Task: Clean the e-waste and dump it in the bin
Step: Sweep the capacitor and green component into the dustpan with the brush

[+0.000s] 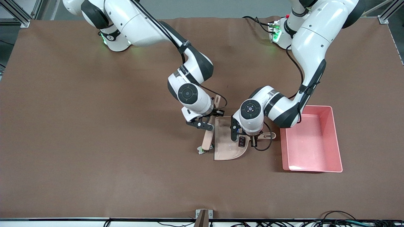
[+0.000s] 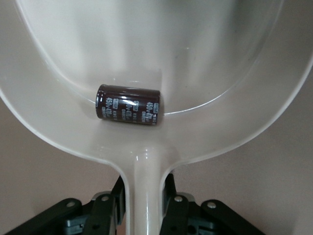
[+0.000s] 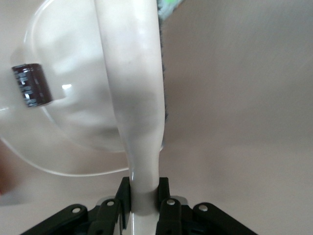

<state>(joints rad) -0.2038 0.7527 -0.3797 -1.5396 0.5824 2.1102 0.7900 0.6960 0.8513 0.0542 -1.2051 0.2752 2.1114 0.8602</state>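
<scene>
The dark maroon-black block (image 2: 128,104) of e-waste lies inside the beige dustpan (image 1: 225,143), close to where its handle starts; it also shows in the front view as a dark block (image 1: 242,142). The white-and-green component (image 1: 200,150) lies on the table beside the brush head (image 1: 206,143), just outside the dustpan's open edge. My left gripper (image 2: 144,198) is shut on the dustpan handle (image 2: 145,171). My right gripper (image 3: 144,196) is shut on the brush handle (image 3: 134,98), and the brush stands alongside the dustpan. The pink bin (image 1: 334,138) sits beside the dustpan, toward the left arm's end.
Brown cloth (image 1: 94,142) covers the whole table. The left arm's elbow hangs over the bin's corner (image 1: 285,121). Cables run along the table's front edge (image 1: 334,217).
</scene>
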